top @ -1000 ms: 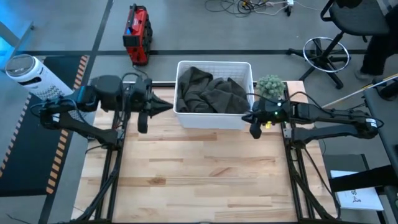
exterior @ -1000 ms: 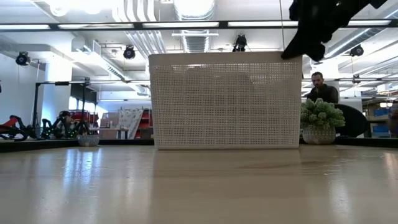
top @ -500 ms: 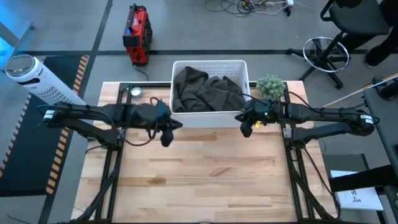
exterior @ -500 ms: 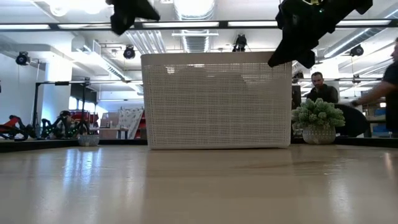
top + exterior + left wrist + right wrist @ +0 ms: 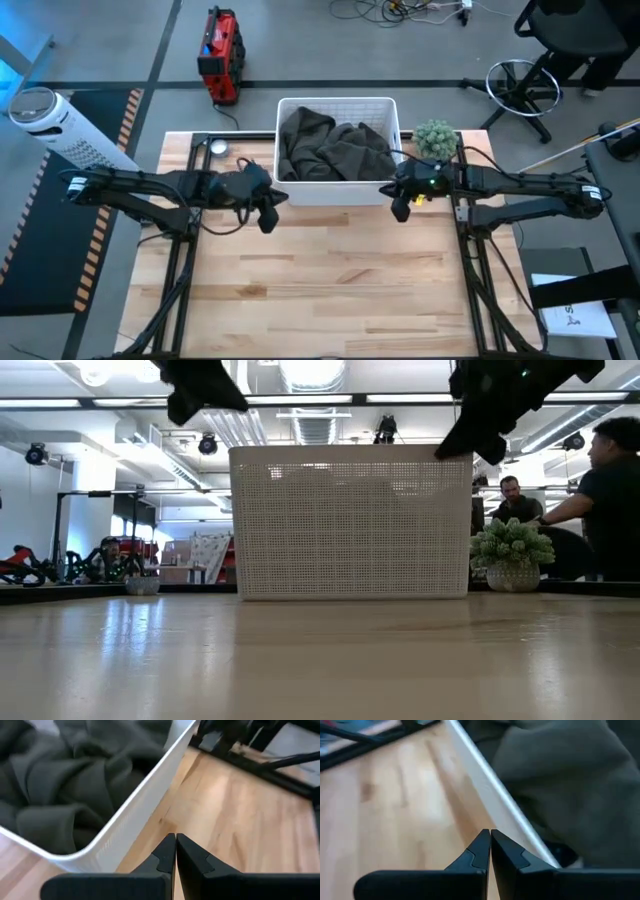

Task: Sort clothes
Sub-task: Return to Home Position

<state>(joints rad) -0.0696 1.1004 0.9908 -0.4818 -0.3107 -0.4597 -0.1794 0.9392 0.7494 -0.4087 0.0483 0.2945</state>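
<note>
A white lattice basket point(image 5: 337, 192) stands at the table's far edge, its near wall point(image 5: 350, 520) facing the low view. Olive-grey clothes point(image 5: 335, 148) lie heaped inside it and also show in the wrist views point(image 5: 65, 785) point(image 5: 560, 780). My left gripper point(image 5: 268, 215) hangs shut above the table, just before the basket's near-left corner point(image 5: 175, 840). My right gripper point(image 5: 400, 208) is shut at the basket's near-right corner, by the rim point(image 5: 490, 785). My right gripper's shut fingertips point(image 5: 445, 452) stand at the top of the basket's near wall point(image 5: 455, 470), close to its right corner, slanting down from the right. Whether they touch the wall, I cannot tell.
A small potted plant point(image 5: 436, 140) stands right of the basket. A small round object point(image 5: 218, 148) lies at the far left corner. Bare wood point(image 5: 330, 280) stretches from the basket to the near edge. A person point(image 5: 612, 490) sits beyond the table on the right.
My left gripper has come down and tipped from beside the basket's left wall toward the near-left corner, staying shut. The basket has slid a little toward the table's left.
</note>
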